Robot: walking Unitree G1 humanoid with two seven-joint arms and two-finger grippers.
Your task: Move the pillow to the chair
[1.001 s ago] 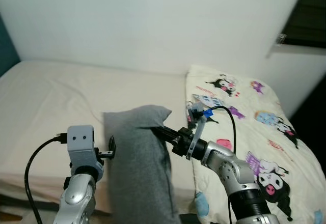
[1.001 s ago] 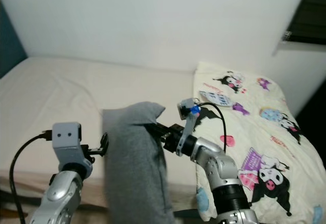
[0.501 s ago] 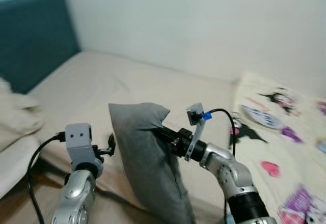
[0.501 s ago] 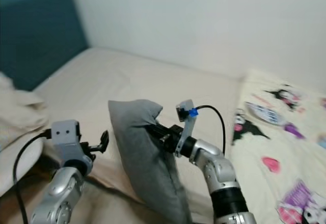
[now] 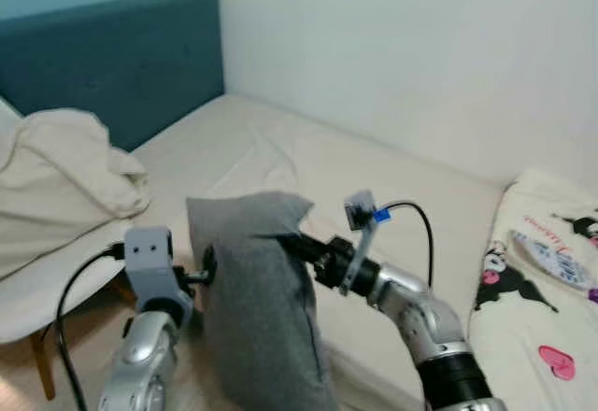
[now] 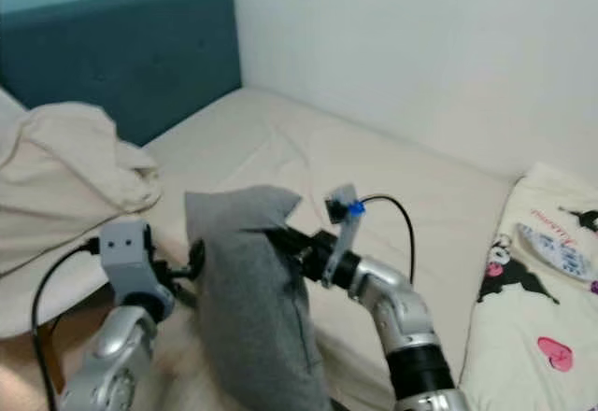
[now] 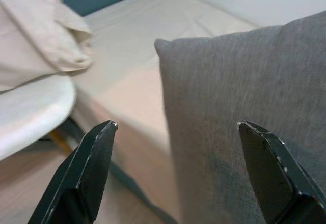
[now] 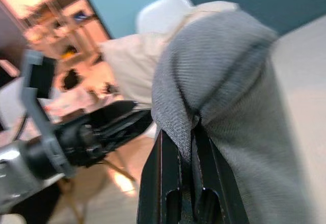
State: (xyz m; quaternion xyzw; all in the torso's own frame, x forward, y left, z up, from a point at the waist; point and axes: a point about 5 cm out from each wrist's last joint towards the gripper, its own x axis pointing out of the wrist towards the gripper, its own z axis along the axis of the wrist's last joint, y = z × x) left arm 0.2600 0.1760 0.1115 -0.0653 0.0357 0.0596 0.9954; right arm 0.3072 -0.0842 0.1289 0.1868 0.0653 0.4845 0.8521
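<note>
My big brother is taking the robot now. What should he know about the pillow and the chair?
Right tool: shut on the top edge of the grey pillow, which hangs off the bed.
Left tool: open, fingers on either side of the pillow's side, not pinching it.
White chair: on the robot's left, beside the bed, with a cream blanket heaped over it.
Done: pillow picked up and carried clear of the bed.
Left: bring the pillow over to the chair, set it on the seat, open the right tool.
</note>
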